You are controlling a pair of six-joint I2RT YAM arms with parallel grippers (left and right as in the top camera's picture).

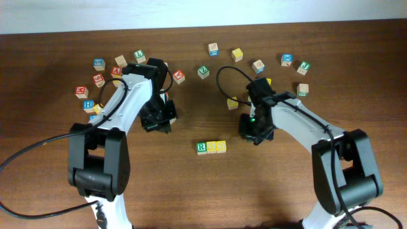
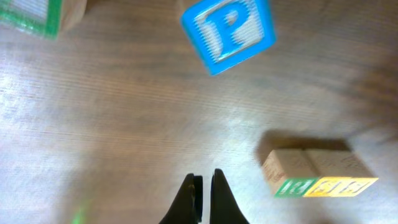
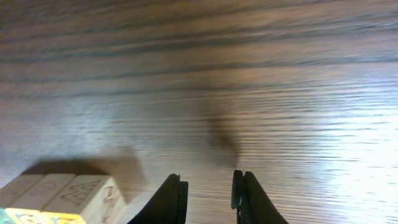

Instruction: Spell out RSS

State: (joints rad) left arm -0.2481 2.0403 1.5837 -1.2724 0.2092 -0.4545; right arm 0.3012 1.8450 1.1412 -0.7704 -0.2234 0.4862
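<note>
The brown wooden surface (image 1: pixel 191 191) carries the RSS cubes (image 1: pixel 211 147) touching in a row, with other letter cubes (image 1: pixel 237 54) scattered farther back.

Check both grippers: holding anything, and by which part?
Nothing held: left gripper is shut with nothing between its fingers, right gripper is open and empty. The RSS cubes lie free of both.

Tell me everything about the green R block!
The R block is a small wooden cube. Its top face is green, with a white R. It sits flat on the dark wooden table, at the left end of a row of three blocks. Its side touches a yellow S block next to it. Nothing else touches it.
</note>
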